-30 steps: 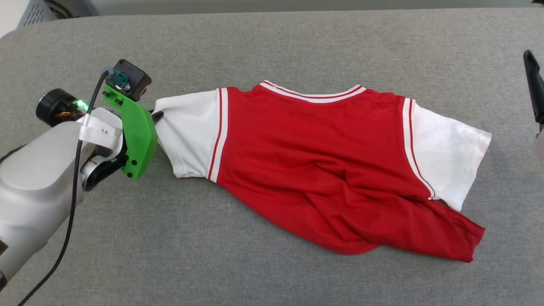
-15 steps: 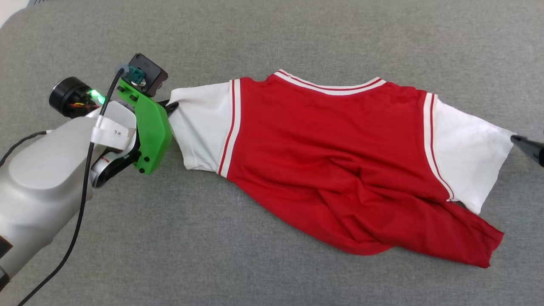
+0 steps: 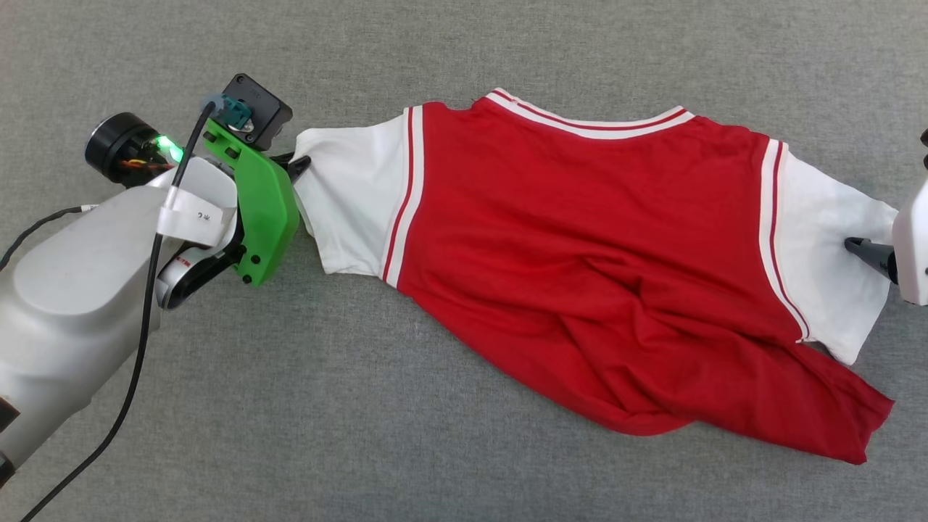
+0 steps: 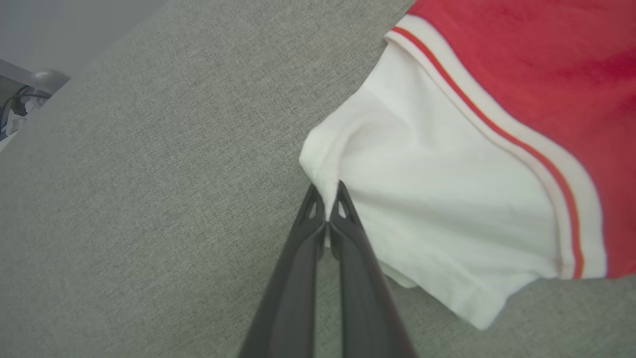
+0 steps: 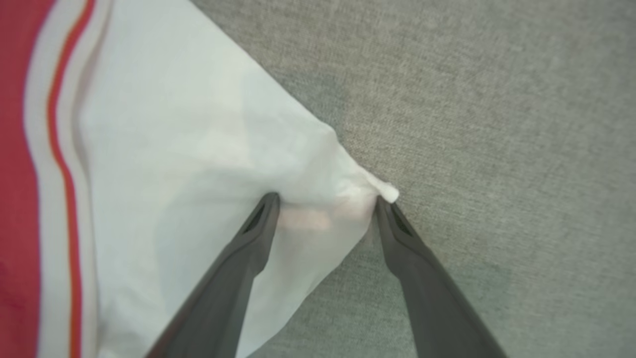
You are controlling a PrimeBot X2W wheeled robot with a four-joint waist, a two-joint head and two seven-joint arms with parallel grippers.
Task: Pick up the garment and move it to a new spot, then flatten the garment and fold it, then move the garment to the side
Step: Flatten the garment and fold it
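**Left claw**: the fingers are pressed together and pinch a small fold at the outer edge of one white sleeve of the T-shirt. The pinched cloth stands up in a short ridge directly ahead of the fingertips. The rest of that sleeve lies flat beyond them, out to a red-and-white striped seam.

**Right claw**: the fingers are spread. One fingertip rests on the cloth of the other white sleeve. The other fingertip sits at that sleeve's outer corner, which juts out just past it. The corner of the sleeve lies in the gap between the two fingers, and they are not clamped on it.

**T-shirt:** it lies on the grey fabric-covered desk, drawn out lengthwise between the two claws with one sleeve at each. The red body fills the span between them. The striped collar sits on the far side of that span. Diagonal creases run through the middle of the body. The hem trails off toward the near side, ending closer to the right claw than to the left.

**Left wrist:** a green bracket sits just behind the left claw, with a black camera module on top. A green light is lit beside the bracket. A black cable runs back from the module along the pale forearm.
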